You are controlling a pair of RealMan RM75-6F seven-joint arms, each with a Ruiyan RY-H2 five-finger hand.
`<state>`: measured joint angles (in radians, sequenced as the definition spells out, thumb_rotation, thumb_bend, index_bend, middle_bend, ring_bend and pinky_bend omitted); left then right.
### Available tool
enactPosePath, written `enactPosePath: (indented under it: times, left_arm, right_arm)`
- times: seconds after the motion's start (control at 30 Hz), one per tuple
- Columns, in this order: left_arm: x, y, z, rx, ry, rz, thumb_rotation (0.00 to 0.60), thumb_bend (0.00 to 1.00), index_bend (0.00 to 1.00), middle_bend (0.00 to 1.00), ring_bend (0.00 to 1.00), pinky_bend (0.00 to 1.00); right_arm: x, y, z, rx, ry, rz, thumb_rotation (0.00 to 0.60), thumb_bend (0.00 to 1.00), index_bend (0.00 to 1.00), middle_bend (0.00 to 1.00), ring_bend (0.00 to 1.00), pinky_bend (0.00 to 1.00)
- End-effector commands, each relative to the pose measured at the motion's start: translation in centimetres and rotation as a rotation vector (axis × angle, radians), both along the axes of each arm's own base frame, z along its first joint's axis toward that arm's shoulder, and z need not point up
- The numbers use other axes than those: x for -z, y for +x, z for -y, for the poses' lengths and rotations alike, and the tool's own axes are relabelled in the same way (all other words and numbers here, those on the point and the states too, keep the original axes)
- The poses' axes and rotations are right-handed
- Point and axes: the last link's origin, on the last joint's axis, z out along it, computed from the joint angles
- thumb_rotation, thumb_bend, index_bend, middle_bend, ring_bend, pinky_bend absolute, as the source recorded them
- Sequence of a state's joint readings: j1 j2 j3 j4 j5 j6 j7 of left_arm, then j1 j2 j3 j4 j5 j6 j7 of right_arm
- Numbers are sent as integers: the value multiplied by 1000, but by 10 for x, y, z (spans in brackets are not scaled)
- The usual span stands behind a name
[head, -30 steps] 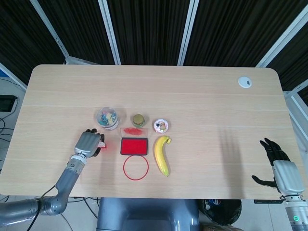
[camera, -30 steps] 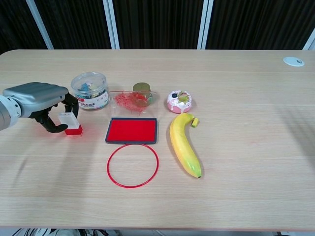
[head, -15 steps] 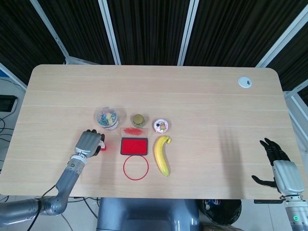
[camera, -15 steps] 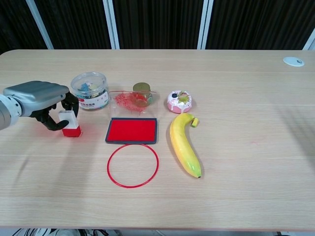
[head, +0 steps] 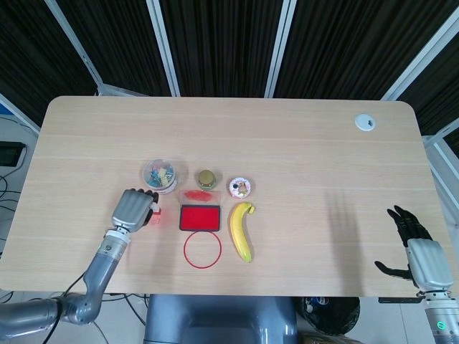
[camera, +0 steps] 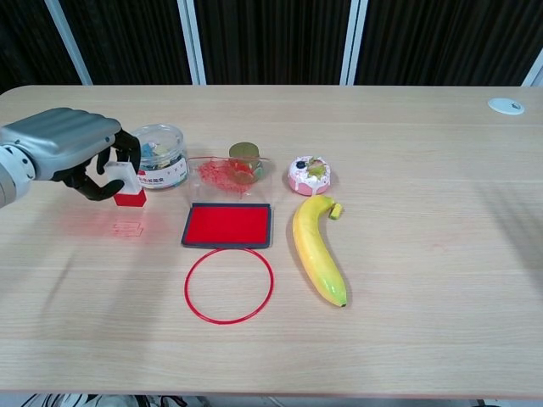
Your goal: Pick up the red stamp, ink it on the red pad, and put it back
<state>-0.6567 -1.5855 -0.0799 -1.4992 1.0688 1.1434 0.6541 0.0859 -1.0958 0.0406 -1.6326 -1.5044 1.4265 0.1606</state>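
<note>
The left robot hand (camera: 72, 153) grips the red stamp (camera: 129, 188) clear of the worktop (camera: 407, 254), just left of the red pad (camera: 227, 225). The right robot hand (head: 416, 247) hangs over the worktop's front right corner, fingers spread, holding nothing.

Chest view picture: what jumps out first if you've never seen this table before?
The grey metal left robot hand at the table's left holds a small red-and-white stamp lifted above the wood. Mid-table lies a bright red rectangular ink pad, with a thin red ring in front and a long yellow banana to the right.
</note>
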Motion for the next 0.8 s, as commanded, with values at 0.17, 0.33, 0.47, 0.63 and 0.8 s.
enactPosePath:
  times: [0.17,0.33,0.47,0.63,0.8]
  left_arm:
    - [6,21,3,54,8,-8,600,527,692,719,544,606]
    - [11,42,1,73,19,-4,600,527,701,730,560,621]
    - [19,55,1,80,25,-17,600,527,702,730,560,621]
    - [35,65,4,88,0,-32,600,527,703,731,561,621]
    - [53,74,5,89,-13,-61,600,527,709,735,564,626]
  right_arm:
    - [0,0,0,3,2,5,600,148,0,0,0,177]
    - [0,0,0,6,4,8,600,149,0,0,0,177]
    - [0,-1,1,7,4,10,600,149,0,0,0,177]
    - [0,-1,0,7,5,11,600,149,0,0,0,177]
    - [0,-1,1,10,6,13,600,148,0,0,0,177]
